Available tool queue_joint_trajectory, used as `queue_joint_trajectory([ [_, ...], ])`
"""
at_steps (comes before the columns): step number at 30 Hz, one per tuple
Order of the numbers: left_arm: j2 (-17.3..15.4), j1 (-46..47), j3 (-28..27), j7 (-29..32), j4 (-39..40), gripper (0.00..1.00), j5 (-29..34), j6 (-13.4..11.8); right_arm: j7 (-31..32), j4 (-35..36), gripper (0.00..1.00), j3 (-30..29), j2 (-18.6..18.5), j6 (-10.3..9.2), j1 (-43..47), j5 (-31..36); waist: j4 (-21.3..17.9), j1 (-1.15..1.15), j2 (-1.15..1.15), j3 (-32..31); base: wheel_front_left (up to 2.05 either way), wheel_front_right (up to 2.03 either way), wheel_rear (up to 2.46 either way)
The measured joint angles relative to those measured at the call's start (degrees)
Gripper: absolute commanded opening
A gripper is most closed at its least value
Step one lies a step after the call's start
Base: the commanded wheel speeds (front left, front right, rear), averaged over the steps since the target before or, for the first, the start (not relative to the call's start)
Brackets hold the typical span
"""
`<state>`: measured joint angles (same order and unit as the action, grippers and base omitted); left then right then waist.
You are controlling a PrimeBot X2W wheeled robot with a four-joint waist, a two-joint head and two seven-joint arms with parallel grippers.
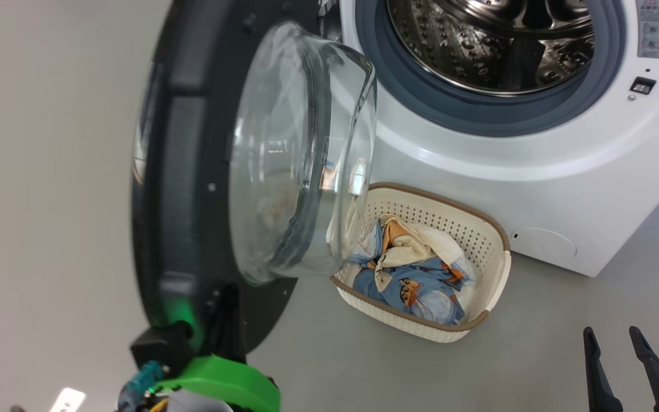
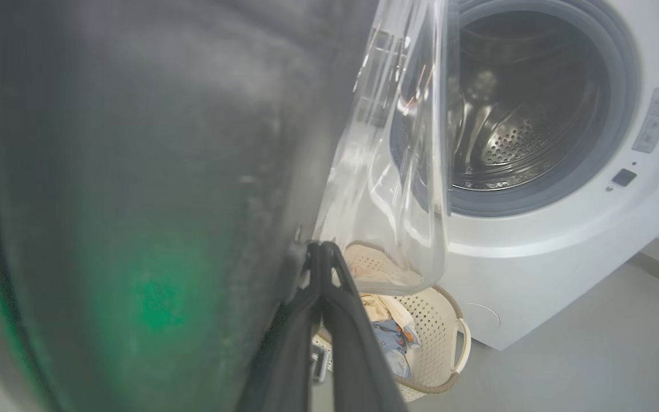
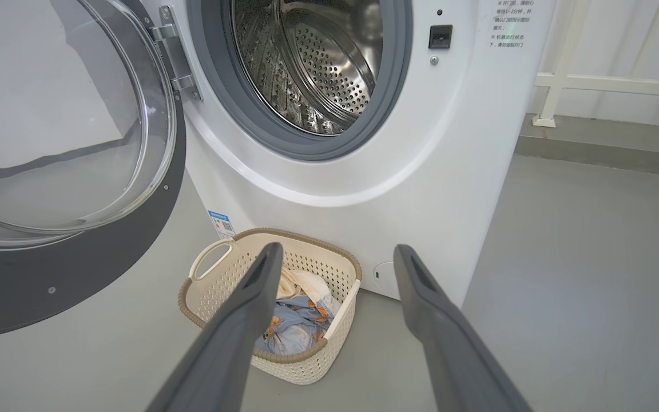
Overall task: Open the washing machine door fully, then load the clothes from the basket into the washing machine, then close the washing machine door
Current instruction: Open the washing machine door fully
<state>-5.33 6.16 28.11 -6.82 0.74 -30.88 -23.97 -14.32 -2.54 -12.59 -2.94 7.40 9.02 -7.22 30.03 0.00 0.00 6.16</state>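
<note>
Left gripper is clenched shut, tips at the black rim of the door; right gripper is spread, empty. The door stands open left of the washing machine; the basket holding clothes sits on the floor before it.

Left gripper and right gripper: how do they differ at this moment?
The left gripper is shut, fingers together; the right gripper is open, fingers well apart. The left gripper's tips sit at the black rim of the washing machine door; the right gripper hangs free, touching nothing, pointing toward the washing machine's front. Both have two long dark fingers and hold nothing.
</note>
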Motion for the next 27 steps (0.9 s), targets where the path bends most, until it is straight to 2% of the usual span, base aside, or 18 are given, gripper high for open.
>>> queue_joint_trajectory([
  [12,2.6,8.7,-12.1,-6.9,-11.5,0.0,-5.2,0.1,0.0,0.0,1.0,1.5,-3.3,0.0,0.0,-0.4,1.0,0.0,0.0,3.1,0.0,0.0,0.0],
  [16,3.6,11.4,-18.2,-7.3,-13.9,0.0,-5.3,0.5,0.0,0.0,1.0,1.8,-4.3,0.0,0.0,-0.6,0.6,0.0,0.0,3.9,0.0,0.0,0.0],
  [22,4.4,15.3,-28.4,-7.4,-15.5,0.0,-2.1,1.1,0.0,0.3,1.0,2.5,-5.9,0.0,0.0,-1.0,-0.3,0.0,0.0,5.6,0.0,0.0,0.0],
  [27,4.6,18.8,-33.5,-7.8,-17.6,0.0,-2.5,1.1,0.0,0.8,1.0,2.7,-7.9,0.0,0.0,-2.6,-1.3,0.0,0.0,7.9,0.0,0.0,0.0],
])
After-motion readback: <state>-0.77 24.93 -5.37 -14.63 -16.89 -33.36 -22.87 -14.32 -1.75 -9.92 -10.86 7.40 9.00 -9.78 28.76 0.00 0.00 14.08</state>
